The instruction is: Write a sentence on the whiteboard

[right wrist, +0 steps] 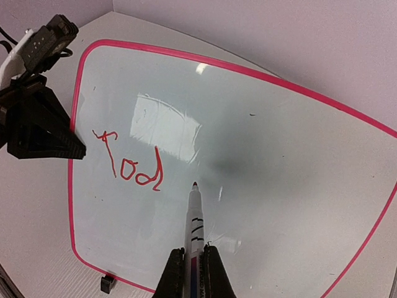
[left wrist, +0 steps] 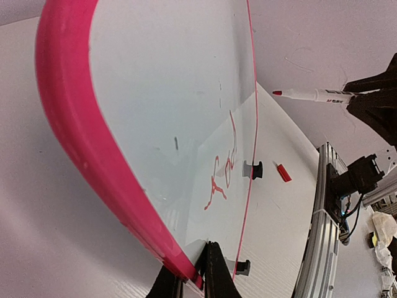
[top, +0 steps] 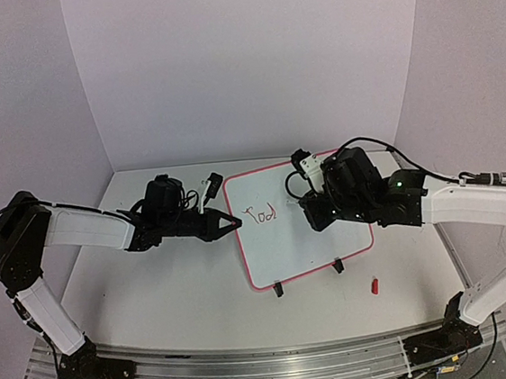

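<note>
From above, the whiteboard (top: 308,238) sits in the middle of the desk (top: 174,297), with two small black feet (top: 278,288) under its near edge. The left arm (top: 85,227) reaches in from the left side, stretched out low and almost flat. The left gripper (top: 231,225) is right at the board's left edge. The right arm (top: 476,202) bends in from the right, and its dark front end hangs over the top right part of the board. The sentence (top: 261,214) is near the upper left of the board and is only a few small letters. A little red cap (top: 374,285) lies on the desk near the board's lower right corner. From the left wrist, the left gripper is shut tight on the thick pink frame, with one finger on each side of it. The white face of the board slopes away above it. From the right wrist, the right gripper (right wrist: 189,273) is closed around a marker (right wrist: 195,230), which points straight out ahead of it. The marker's tip is in the air, clear of the white face just beside the last letter. The letters are red and read "Tod". The left gripper shows here too, dark and pointy, touching the frame at the left.
</note>
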Action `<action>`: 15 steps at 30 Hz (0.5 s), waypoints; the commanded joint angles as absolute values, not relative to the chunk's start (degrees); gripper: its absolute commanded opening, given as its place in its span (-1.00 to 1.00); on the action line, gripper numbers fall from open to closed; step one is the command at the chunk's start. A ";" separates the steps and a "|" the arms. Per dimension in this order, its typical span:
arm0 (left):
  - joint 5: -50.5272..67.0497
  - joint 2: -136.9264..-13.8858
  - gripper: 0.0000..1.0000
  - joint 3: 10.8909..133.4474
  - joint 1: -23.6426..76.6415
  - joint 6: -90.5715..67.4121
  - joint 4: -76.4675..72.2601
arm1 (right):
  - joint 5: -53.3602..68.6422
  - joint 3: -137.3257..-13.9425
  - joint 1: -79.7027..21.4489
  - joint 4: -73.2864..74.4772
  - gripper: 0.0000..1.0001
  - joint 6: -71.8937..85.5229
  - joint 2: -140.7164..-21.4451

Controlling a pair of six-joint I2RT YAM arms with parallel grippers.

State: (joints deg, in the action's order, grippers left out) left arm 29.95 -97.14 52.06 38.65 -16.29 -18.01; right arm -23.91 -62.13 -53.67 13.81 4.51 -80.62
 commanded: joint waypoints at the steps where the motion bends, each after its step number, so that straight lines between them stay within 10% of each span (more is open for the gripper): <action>1: 15.29 -101.18 -1.00 50.88 37.52 -7.26 -8.17 | -22.40 -64.23 -53.59 13.18 -1.00 4.98 -83.38; 15: 15.36 -101.25 -1.00 51.03 37.52 -7.16 -8.27 | -22.67 -65.05 -53.57 12.39 -1.00 5.43 -84.83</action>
State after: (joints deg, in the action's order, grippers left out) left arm 30.02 -97.21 52.12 38.63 -16.29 -18.00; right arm -21.65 -62.69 -53.67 13.70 4.73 -84.55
